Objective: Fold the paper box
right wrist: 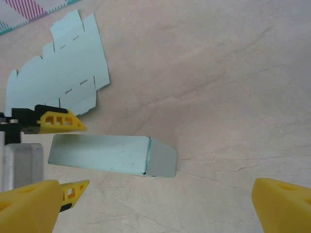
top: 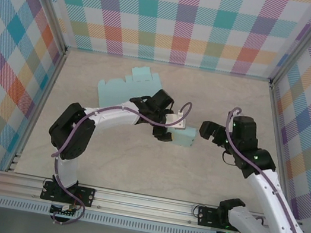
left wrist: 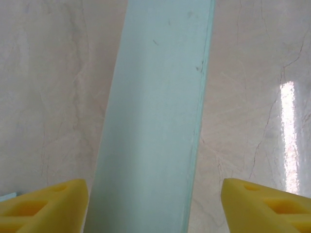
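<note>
We see the folded pale-blue box (top: 185,137) mid-frame on the counter (top: 134,170). Our left claw (top: 163,131) straddles it (spread, not clamping), and the right claw (top: 206,131) gapes just beside it.

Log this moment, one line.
left gripper: open, straddling folded box | right gripper: open, clear of box | flat sheet: on table behind

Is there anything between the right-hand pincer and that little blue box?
No, only bare table. The right wrist view shows open tabletop between the right pincer and the box, and the top view agrees.
</note>
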Tool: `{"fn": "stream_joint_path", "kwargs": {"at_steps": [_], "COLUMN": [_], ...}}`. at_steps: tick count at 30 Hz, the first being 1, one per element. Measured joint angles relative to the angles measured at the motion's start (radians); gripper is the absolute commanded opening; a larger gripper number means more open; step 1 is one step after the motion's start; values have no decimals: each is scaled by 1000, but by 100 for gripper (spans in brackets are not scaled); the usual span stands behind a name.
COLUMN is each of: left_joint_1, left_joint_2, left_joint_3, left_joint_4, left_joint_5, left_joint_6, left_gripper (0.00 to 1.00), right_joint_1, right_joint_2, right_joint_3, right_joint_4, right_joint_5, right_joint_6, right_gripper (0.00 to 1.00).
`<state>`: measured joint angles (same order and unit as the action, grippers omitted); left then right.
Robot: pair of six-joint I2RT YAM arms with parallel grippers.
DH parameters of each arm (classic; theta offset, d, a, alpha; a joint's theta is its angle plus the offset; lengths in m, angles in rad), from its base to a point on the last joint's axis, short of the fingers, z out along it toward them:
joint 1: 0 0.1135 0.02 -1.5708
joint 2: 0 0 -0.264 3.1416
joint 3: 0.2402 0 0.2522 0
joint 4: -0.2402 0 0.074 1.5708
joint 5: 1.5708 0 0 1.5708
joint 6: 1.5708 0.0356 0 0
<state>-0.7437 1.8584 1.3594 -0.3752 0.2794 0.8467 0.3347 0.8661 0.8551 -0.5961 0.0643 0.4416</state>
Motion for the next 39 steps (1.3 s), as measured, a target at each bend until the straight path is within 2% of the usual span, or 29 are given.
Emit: {"fn": "stream_joint_path", "kwargs": {"at_steps": [3, 7, 10, 13, 20, 24, 34, 39], "left_joint_1": [0, -1, -3, -9, -40, -75, -85, -84], "left_joint_2": [18, 37, 38, 38, 80, 201, 542, 615], "left_joint_3": [12, 32, 49, 56, 70, 163, 592, 683], "left_joint_4": [-11, -17, -16, -13, 136, 270, 327, 327], "left_joint_5": [-30, -54, -69, -99, -270, -369, -416, -431], "left_joint_6": [8, 15, 16, 18, 24, 64, 158, 222], "left_gripper": [65, 46, 38, 34, 34, 34, 36, 40], "right_joint_1": [0, 0, 0, 0, 0, 0, 0, 0], "right_joint_2": [-43, -92, -123, -138, -184, -240, -339, -398], "right_joint_3": [0, 0, 0, 0, 0, -1, -1, -1], "right_joint_4": [-11, -21, -29, -39, -51, -36, -27, -27], "right_joint_5": [12, 35, 53, 68, 78, 79, 112, 135], "right_joint_6": [7, 15, 16, 18, 26, 32, 44, 45], "right_gripper": [100, 100, 100, 100, 100, 100, 100, 100]}}
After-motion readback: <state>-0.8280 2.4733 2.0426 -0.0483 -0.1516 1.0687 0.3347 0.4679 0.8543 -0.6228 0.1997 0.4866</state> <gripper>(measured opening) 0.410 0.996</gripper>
